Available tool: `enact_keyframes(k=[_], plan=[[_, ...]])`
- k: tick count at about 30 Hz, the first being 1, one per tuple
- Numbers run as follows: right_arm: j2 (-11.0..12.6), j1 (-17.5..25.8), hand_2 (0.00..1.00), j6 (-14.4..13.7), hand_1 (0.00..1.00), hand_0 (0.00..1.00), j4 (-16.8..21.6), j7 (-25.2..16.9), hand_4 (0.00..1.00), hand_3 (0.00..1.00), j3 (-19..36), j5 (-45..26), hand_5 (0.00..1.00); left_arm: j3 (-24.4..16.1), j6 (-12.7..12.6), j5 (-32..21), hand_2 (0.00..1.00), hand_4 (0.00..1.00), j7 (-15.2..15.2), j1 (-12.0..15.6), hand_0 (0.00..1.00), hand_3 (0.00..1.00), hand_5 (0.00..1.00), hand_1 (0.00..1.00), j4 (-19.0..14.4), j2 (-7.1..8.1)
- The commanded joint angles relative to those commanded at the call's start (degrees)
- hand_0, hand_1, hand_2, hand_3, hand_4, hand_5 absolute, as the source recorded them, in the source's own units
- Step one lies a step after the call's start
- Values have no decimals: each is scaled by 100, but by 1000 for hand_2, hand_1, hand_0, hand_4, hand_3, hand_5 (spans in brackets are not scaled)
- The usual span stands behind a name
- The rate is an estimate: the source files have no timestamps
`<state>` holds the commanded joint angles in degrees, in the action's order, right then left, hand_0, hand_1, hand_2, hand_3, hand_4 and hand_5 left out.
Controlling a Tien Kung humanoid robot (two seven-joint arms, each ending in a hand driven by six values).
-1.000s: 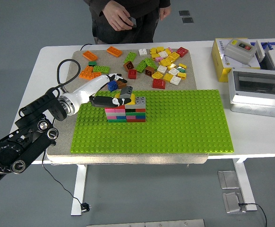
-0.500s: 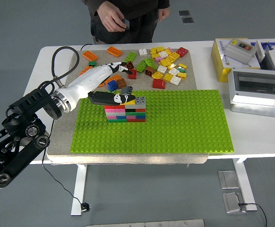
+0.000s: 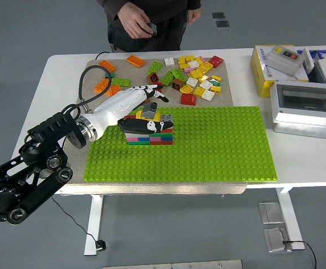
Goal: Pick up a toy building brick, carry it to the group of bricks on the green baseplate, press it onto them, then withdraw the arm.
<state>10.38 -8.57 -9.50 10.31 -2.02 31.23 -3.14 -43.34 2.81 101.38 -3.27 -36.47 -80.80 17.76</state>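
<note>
The green baseplate [image 3: 219, 145] lies on a grey mat. A stack of bricks [image 3: 152, 136] in pink, green, red and black layers stands at its upper left, with a light grey brick [image 3: 166, 119] on its right top. My left hand [image 3: 146, 112] sits over the stack's top. Its dark thumb lies along the stack's front and its fingers [image 3: 152, 92] reach over from behind. Between them is a dark grey brick [image 3: 149, 114], tilted, resting on the stack's top. The right arm is out of view.
Loose bricks [image 3: 194, 75] lie on the mat behind the baseplate, orange ones [image 3: 110, 84] to the left. A person stands at the far side holding a small dark object [image 3: 152, 28]. A yellow box [image 3: 261, 64] and a grey enclosure [image 3: 306, 109] stand at the right.
My left arm swung up toward the loose bricks, then came right. The hand now sits higher, the dark grey brick still on the stack's top.
</note>
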Motion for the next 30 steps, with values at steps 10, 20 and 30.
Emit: enact_keyframes(k=[10,20,30], plan=[[-3,-9,731,3,697,772,0,6,543,717,14,5,862,-39,-10,-30,998,868,33,-23,998,749,755,998,210,-34],[-1,-7,731,6,697,773,0,11,544,716,42,16,862,-40,-2,-58,998,866,-5,36,998,748,755,998,264,-49],[-6,-16,731,8,695,773,0,10,545,717,3,-25,862,-46,-26,-58,998,864,-4,68,998,746,756,998,328,-108]])
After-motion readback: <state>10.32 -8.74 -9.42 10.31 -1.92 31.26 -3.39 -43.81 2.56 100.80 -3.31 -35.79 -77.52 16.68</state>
